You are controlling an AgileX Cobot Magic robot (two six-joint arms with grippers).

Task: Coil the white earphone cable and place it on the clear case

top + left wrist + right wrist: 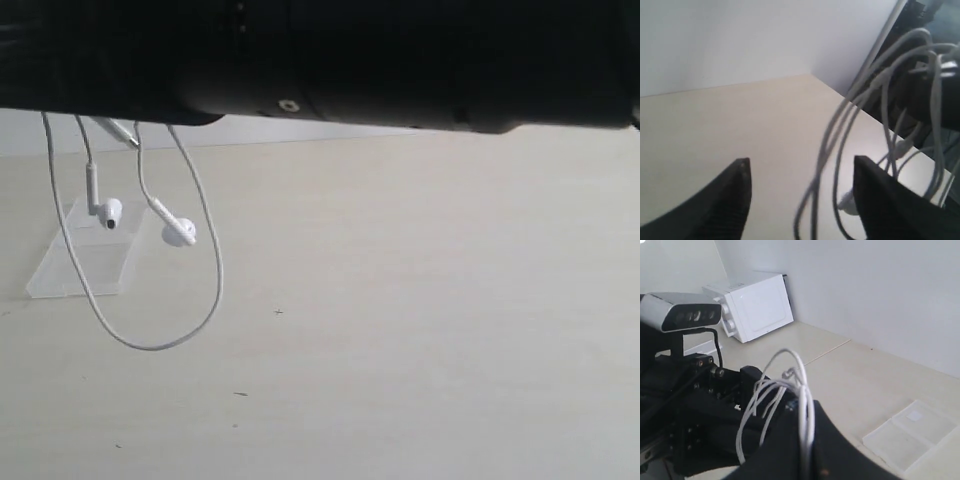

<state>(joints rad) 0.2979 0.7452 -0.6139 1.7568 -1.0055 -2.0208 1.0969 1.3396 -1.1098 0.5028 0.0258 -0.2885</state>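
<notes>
Right end effector (807, 416) is clamping its two black fingers tight together, and the white earphone cable (803, 390) is bunching up out of that pinch in several loose loops. So the right side is gripping the cable, no doubt about it. Left end effector (801, 161) is sitting with its jaws spread wide apart, gripping nothing; blurred strands of the cable are hanging down through the gap between its fingers (737, 192), and whether any strand is touching a finger is not clear.

In the exterior view, a dark arm is filling the top edge, and the cable is dangling from under it on the left side. One long loop is sagging low towards the pale counter (430, 300); whether it is touching the surface is hard to tell. Two earbuds are hanging up there too, one (109, 213) pointing its opening towards the camera, the other (180, 232) swinging just beside it. Both are showing in front of the clear case (85, 270), which is lying flat on the counter. In the right wrist view, a white microwave (757, 305) is standing at the wall.
</notes>
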